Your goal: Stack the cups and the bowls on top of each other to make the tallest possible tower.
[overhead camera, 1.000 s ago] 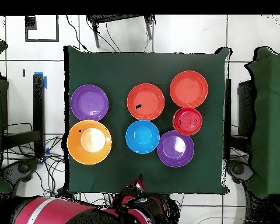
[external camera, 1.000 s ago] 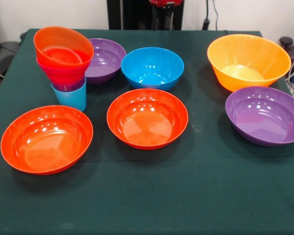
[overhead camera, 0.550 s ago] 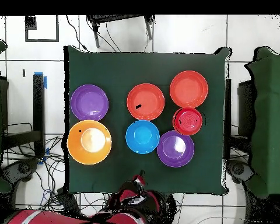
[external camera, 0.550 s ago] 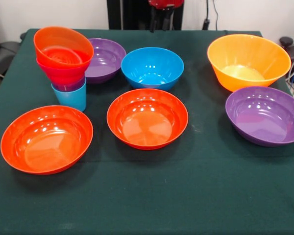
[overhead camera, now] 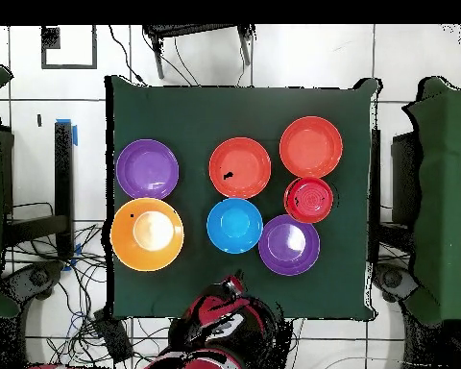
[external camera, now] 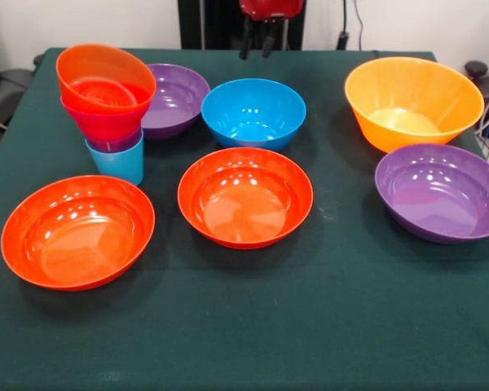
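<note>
Green cloth covers the table (external camera: 326, 326), bowls spread wide so each can be picked singly. My end effector (external camera: 257, 41) hangs at the far edge behind the blue bowl (external camera: 253, 112), two fingers apart, holding nothing. Tower (external camera: 106, 106) stands at one side: light blue cup (external camera: 116, 163) lowest, purple cup, pink bowl, small orange bowl (external camera: 104, 77) on top, tilted. It leans, so I judge the next bowl needs gentle placing. Blue looks like the next size up.
</note>
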Motion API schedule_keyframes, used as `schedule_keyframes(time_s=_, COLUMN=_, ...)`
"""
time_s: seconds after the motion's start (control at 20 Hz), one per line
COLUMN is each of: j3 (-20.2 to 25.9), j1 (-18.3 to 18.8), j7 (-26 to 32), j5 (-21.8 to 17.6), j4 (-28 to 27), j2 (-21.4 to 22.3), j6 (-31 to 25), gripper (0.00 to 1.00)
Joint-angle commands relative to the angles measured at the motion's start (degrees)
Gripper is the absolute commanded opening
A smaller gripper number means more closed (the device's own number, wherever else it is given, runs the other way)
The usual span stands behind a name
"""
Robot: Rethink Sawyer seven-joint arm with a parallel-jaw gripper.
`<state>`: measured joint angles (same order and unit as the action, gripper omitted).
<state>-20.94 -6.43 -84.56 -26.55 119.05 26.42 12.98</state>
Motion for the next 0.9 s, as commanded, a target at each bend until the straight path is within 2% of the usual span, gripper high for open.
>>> schedule_keyframes(time_s=0.05, j3=8.6, j1=0.4, j7=-4.5, j5=0.8, j4=-9.1, j2=0.2, j6=-8.3, gripper=1.0)
schedule_keyframes(time_s=0.45, j3=11.5, j1=2.0, j7=-6.5, j5=1.5, j4=-11.4, j2=-0.2, j6=-8.2, gripper=1.0)
schedule_keyframes(time_s=0.9, j3=11.6, j1=2.0, j7=-8.0, j5=2.8, j4=-12.7, j2=-0.9, j6=-7.3, gripper=1.0)
